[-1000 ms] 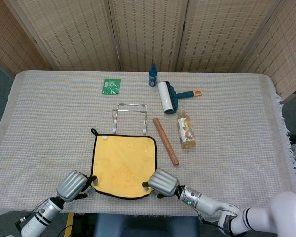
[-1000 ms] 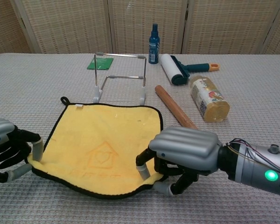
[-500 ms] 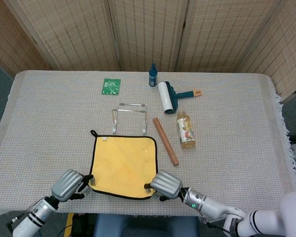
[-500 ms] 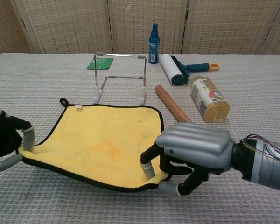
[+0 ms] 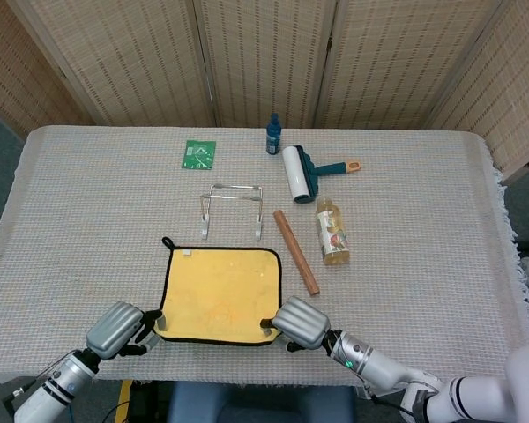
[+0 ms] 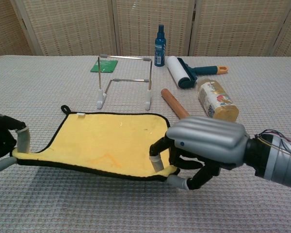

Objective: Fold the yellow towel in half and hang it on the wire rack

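Lifted higher than before, the yellow towel's [image 6: 104,143] near edge is pinched by the left robot hand [image 6: 5,145] and right robot hand [image 6: 203,148]. Its far edge is left on the grey woven table [image 5: 423,220], backed by wicker screens [image 5: 264,53].

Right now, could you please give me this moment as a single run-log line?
phase: fold start | left hand: pinches near corner of yellow towel | right hand: pinches other near corner | near edge lifted | wire rack: bare

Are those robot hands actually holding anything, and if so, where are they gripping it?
Yes. Both hold the yellow towel by its near corners: the left hand pinches the near left corner, the right hand the near right one. That edge is lifted off the table.
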{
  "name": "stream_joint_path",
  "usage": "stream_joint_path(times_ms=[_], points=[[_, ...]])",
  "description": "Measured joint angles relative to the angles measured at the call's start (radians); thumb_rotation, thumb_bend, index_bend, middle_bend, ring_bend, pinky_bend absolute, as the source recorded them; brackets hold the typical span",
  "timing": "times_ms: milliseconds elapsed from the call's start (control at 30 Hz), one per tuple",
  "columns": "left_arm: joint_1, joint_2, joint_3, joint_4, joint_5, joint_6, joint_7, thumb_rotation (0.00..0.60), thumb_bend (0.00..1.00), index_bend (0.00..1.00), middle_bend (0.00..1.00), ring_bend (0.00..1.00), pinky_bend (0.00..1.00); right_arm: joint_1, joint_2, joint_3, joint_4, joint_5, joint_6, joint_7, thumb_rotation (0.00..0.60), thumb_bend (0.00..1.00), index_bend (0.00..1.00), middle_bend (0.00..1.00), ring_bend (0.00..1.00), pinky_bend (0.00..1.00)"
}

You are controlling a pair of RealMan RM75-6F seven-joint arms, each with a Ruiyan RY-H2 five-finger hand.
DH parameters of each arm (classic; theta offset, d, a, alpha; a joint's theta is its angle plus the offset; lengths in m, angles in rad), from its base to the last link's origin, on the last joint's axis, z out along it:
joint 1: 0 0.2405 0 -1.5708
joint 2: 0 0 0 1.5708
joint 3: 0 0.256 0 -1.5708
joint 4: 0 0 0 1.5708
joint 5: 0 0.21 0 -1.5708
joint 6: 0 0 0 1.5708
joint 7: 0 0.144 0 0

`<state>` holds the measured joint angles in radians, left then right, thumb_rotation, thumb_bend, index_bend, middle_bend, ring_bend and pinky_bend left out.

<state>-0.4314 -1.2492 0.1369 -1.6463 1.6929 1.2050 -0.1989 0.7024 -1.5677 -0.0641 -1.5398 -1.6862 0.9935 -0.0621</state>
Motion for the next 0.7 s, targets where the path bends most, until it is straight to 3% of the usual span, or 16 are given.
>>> stream_joint_path(times_ms=[700], points=[[-0.209, -0.022, -0.177, 0.124, -0.304, -0.388, -0.141, 0.6, 0.55, 0.54, 0.87, 0.83, 0.92, 0.031, -0.117, 0.167, 0.098, 0.229, -0.063, -0.183, 0.6, 0.44, 0.53, 0.94, 1.0, 1.0]])
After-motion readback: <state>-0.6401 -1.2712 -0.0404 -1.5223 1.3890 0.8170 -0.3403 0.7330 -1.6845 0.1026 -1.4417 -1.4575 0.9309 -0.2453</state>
